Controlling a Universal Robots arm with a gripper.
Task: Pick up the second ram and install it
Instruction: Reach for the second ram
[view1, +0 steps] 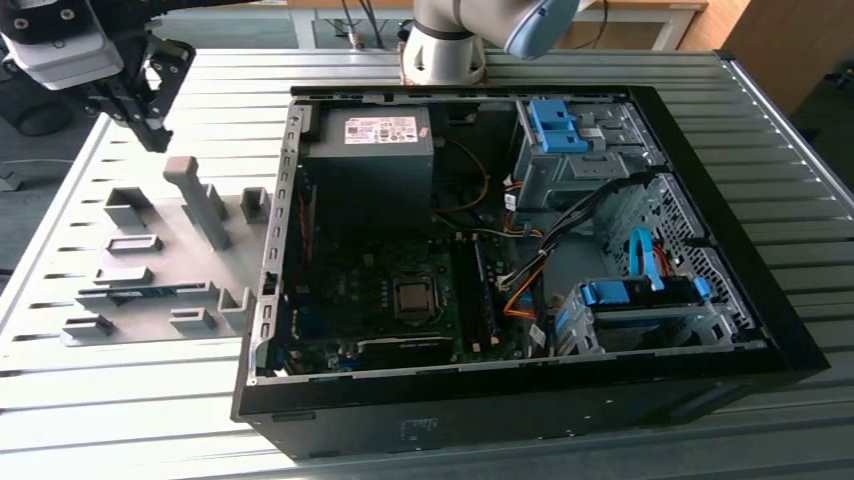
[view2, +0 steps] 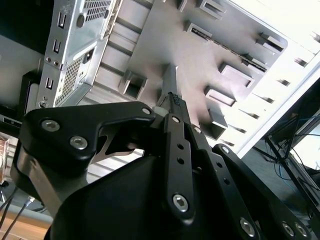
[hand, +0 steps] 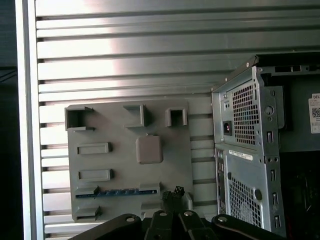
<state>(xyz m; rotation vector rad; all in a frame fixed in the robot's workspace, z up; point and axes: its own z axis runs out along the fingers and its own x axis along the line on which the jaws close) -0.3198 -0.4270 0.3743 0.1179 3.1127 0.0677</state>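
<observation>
The arm (view1: 447, 40) stands at the far side. Its gripper (view1: 147, 128) hangs at the exterior view's left, pointing down, fingers (hand: 169, 197) pressed together.

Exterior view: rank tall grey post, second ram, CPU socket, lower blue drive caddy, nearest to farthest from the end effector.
From the end effector:
1. tall grey post, standing on the holder plate.
2. second ram, lying in a plate slot.
3. CPU socket, mid-motherboard inside the case.
4. lower blue drive caddy, case's end at the exterior view's right.
</observation>
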